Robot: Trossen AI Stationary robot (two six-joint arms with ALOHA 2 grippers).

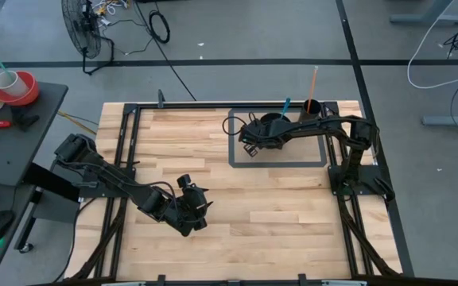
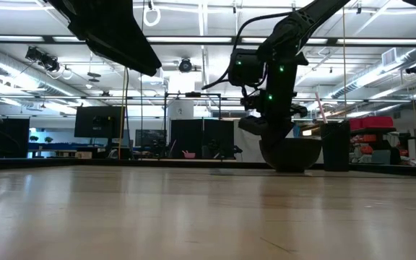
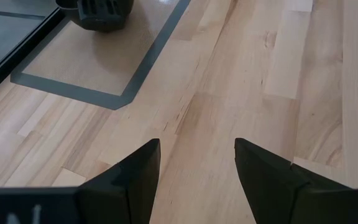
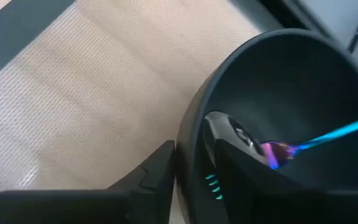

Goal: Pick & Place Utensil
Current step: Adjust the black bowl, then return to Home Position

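Note:
A dark bowl (image 1: 275,121) (image 2: 291,153) (image 4: 291,81) stands on a grey-edged mat (image 1: 237,161) at the table's far middle. A blue utensil (image 1: 286,105) (image 4: 337,132) lies in it, its purple-tinted end low in the bowl and its handle leaning over the far rim. Just right of the bowl, a dark cup (image 1: 312,108) (image 2: 336,144) holds an orange utensil (image 1: 315,79) upright. My right gripper (image 1: 258,132) (image 4: 194,149) is at the bowl's left rim, partly open. My left gripper (image 1: 197,213) (image 3: 197,152) waits open over bare wood near the table's middle. My right gripper has the bowl's rim (image 4: 191,134) on its left side between its fingers: one finger (image 4: 157,168) outside the wall, the other (image 4: 235,152) inside the bowl. It comes from above, pointing down. The bowl's base rests on the mat in the low view.
The mat's dark border (image 3: 79,93) frames the bowl's area. Black frame rails (image 1: 122,151) run along the table's left and right sides. Bare wood (image 1: 277,214) spreads across the near half. A side table (image 1: 6,87) with cups stands beyond the left edge.

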